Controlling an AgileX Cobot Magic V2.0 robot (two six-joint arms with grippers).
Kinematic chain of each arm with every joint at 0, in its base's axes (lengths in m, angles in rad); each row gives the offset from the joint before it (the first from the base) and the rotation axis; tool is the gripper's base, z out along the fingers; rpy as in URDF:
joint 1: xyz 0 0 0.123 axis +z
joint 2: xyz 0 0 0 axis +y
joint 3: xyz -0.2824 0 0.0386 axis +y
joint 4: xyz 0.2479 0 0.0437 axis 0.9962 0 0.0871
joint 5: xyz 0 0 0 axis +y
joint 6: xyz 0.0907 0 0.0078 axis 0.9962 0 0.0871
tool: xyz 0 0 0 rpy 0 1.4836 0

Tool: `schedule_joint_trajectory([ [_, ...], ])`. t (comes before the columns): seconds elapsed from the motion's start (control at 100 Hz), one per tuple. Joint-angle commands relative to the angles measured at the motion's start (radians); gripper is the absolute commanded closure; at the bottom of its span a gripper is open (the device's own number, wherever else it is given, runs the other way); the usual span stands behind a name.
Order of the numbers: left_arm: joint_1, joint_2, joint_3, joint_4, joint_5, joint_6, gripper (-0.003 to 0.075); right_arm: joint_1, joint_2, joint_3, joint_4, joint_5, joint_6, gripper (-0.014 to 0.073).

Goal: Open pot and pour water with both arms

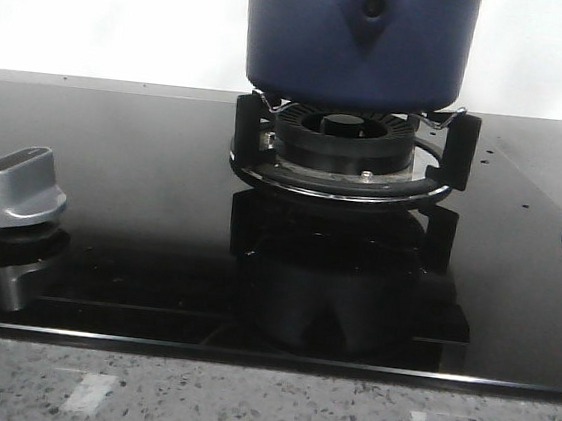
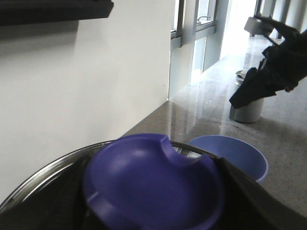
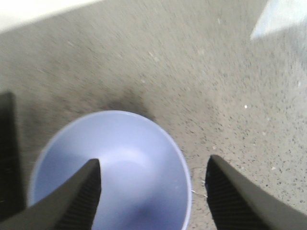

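Note:
The dark navy pot (image 1: 358, 48) stands on the burner's pot support (image 1: 343, 147), with its teardrop bracket (image 1: 372, 14) facing me; its top is cut off by the frame. In the left wrist view my left gripper (image 2: 153, 191) is shut on the pot lid's purple-blue knob (image 2: 148, 177), with a dark finger on either side and the lid's metal rim (image 2: 43, 170) around it. My right gripper (image 3: 153, 191) is open and empty, hovering over a light blue bowl (image 3: 129, 163) on the speckled counter. The bowl also shows just past the lid in the left wrist view (image 2: 240, 155).
A silver stove knob (image 1: 20, 188) sits on the black glass hob at the front left. In the left wrist view a grey metal cup (image 2: 247, 103) stands on the counter beyond the bowl, with my black right arm (image 2: 276, 67) over it. A white wall runs behind.

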Motion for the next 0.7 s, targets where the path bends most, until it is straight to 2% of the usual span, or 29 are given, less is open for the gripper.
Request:
schedule_joint_trajectory([
  [0.0,-0.029,-0.018,-0.051,-0.098,0.029,0.021,0.0355,-0.005,-0.064,-0.034,0.043,-0.034,-0.026,0.0167],
  [0.3,-0.05,0.076,-0.078,-0.093,0.038,0.023,0.0355,-0.005,-0.095,-0.034,0.048,-0.024,-0.026,0.0167],
  [0.69,-0.05,0.094,-0.078,-0.087,0.038,0.023,0.0355,-0.005,-0.095,-0.034,0.057,-0.029,-0.033,0.0167],
])
